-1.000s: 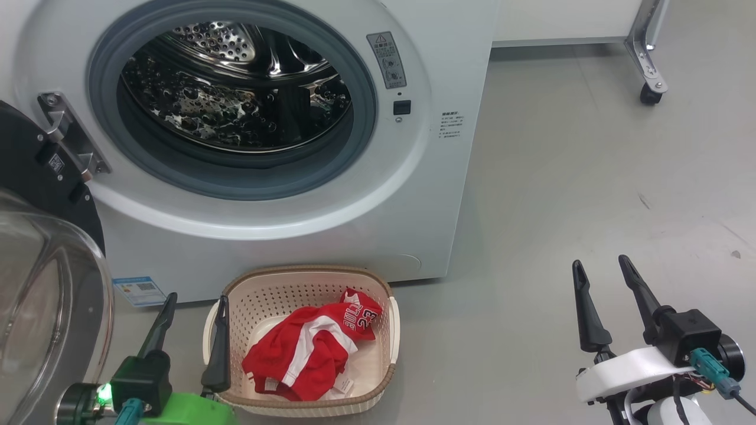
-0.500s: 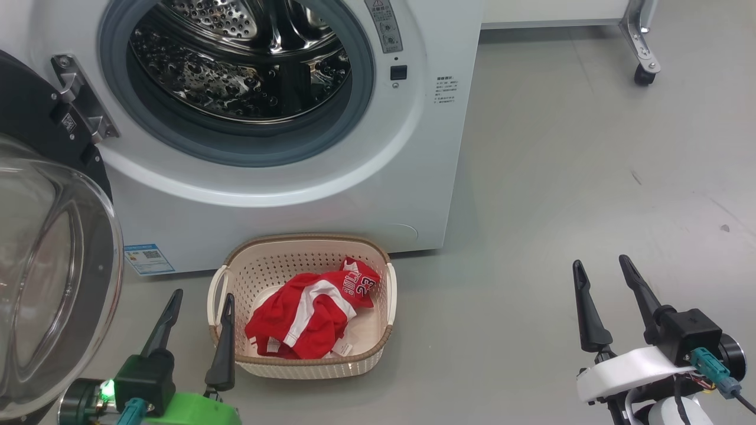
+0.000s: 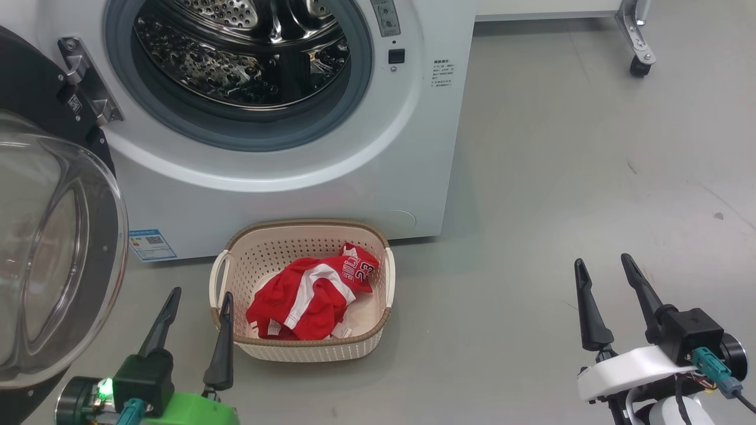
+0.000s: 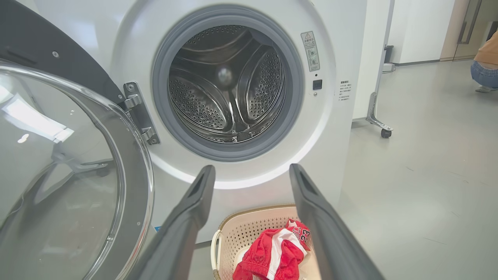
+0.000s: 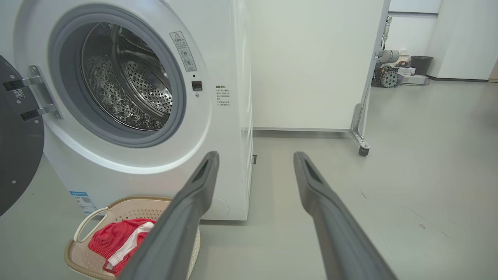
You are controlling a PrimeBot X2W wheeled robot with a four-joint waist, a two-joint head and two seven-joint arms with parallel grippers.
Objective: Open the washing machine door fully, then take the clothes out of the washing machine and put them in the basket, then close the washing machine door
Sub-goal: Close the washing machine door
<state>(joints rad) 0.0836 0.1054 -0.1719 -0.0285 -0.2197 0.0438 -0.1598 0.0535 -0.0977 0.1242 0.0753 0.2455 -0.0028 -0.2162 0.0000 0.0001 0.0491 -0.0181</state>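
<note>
Closing looks like your next job, so note the washing machine door (image 3: pixel 53 248) stands swung wide just left of your left gripper (image 3: pixel 201 293), spread and empty, while the right gripper (image 3: pixel 602 261), likewise spread, sits well apart beyond the basket (image 3: pixel 307 225) holding the clothes (image 3: pixel 301 295).

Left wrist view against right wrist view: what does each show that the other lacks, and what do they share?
Left wrist extras: the door's clear glass bowl, a crouching person far off, the open left gripper. Right wrist extras: the side of the washing machine, a dark bin by the far wall, the open right gripper. Shared: the empty steel drum, the open black door, the basket holding red clothes, the castored frame leg.
</note>
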